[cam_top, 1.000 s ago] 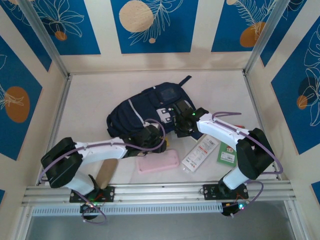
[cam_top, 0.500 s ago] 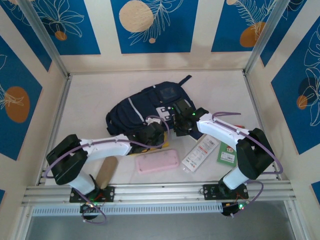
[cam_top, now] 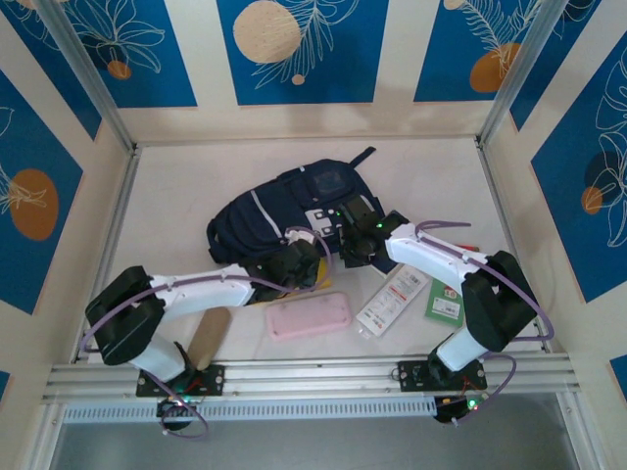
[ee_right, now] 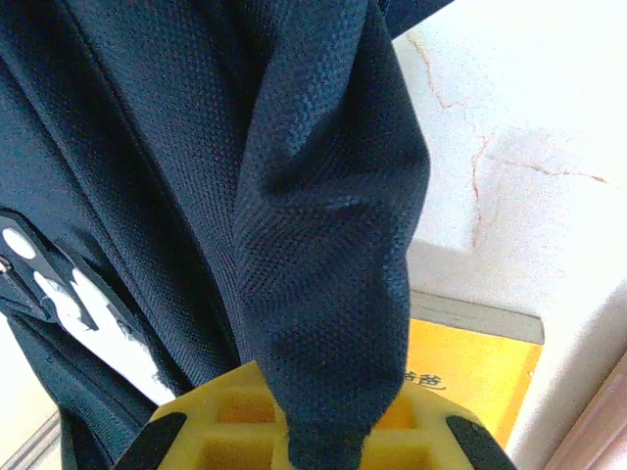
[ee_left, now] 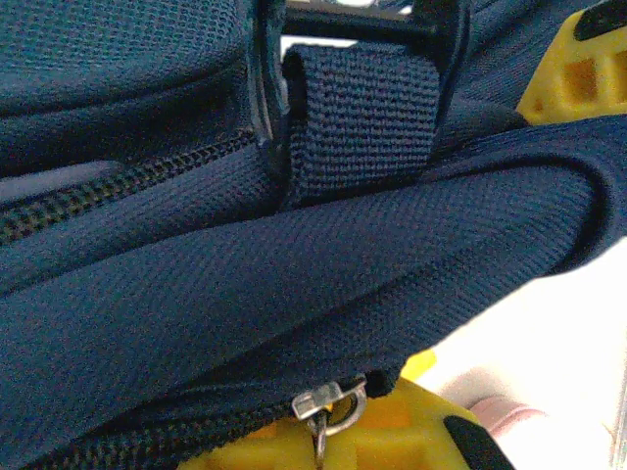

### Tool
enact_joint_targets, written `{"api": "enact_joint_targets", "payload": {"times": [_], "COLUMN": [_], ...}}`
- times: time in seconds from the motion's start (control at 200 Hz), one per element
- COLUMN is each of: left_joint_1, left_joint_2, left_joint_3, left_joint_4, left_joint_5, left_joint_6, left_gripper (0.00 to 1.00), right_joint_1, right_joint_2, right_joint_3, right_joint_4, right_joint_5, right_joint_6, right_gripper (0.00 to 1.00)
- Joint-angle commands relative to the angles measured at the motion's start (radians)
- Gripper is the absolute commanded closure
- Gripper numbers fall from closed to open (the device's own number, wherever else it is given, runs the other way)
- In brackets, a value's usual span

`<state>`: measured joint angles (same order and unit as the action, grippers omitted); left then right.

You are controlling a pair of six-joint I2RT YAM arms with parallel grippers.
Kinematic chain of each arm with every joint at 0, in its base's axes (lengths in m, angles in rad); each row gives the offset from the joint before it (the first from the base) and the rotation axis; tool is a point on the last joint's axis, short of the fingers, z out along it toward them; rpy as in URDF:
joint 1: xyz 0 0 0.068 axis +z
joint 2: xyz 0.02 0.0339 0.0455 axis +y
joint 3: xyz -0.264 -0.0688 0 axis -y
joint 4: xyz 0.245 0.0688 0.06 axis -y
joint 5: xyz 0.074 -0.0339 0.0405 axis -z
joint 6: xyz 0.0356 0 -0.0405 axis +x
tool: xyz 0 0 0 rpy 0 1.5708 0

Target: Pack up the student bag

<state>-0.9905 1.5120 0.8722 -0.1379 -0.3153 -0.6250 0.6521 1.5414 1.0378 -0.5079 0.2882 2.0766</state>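
Evidently both arms are working on the same thing: the large navy-blue fabric student bag (cam_top: 284,220) lies flat in the middle of the bench (cam_top: 167,196), with its front pockets and white buckle patches facing up. Both arms meet it along its near edge.

The left arm (cam_top: 196,291) reaches in from the near left. In its wrist view the left jaws are shut at a metal zip pull below a thick rolled seam of navy fabric (ee_left: 294,284), with both yellow finger pads below the seam. The small metal zip pull (ee_left: 328,406) hangs just under that seam, and a short webbing loop (ee_left: 358,117) stands above it.

The right arm (cam_top: 436,257) comes in from the near right. The right jaws are clamped on a drooping fold of the same cloth (ee_right: 323,245), which runs down between their yellow pads.

Two pinches set apart on one edge suggest the aim is to brace the soft cloth, or to pull it taut so the zip can run. The zip teeth I can see look closed.

The rounded pink pencil case (cam_top: 309,316), the white flat packet (cam_top: 392,299), the green card (cam_top: 447,301) and the tan cylinder (cam_top: 208,335) all lie outside the bag, near the front rail. Packing looks hardly begun.
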Motion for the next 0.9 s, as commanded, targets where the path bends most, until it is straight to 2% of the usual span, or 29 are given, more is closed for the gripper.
{"api": "enact_joint_targets", "payload": {"times": [0.0, 0.595, 0.895], "left_joint_1": [0.01, 0.081, 0.123], "left_joint_2": [-0.068, -0.263, -0.313], "left_joint_3": [-0.029, -0.126, -0.146], "left_joint_4": [-0.014, -0.193, -0.295], "left_joint_5": [-0.015, 0.091, 0.143], "left_joint_6": [0.025, 0.029, 0.039], "left_gripper": [1.0, 1.0, 1.0], "right_joint_1": [-0.01, -0.1, -0.192], "right_joint_2": [-0.031, -0.057, -0.02], "right_joint_3": [-0.016, -0.076, -0.027], "right_joint_4": [-0.007, 0.006, -0.049], "right_joint_5": [-0.035, -0.038, -0.028], "right_joint_6": [0.241, 0.128, -0.065], "right_gripper": [1.0, 1.0, 1.0]}}
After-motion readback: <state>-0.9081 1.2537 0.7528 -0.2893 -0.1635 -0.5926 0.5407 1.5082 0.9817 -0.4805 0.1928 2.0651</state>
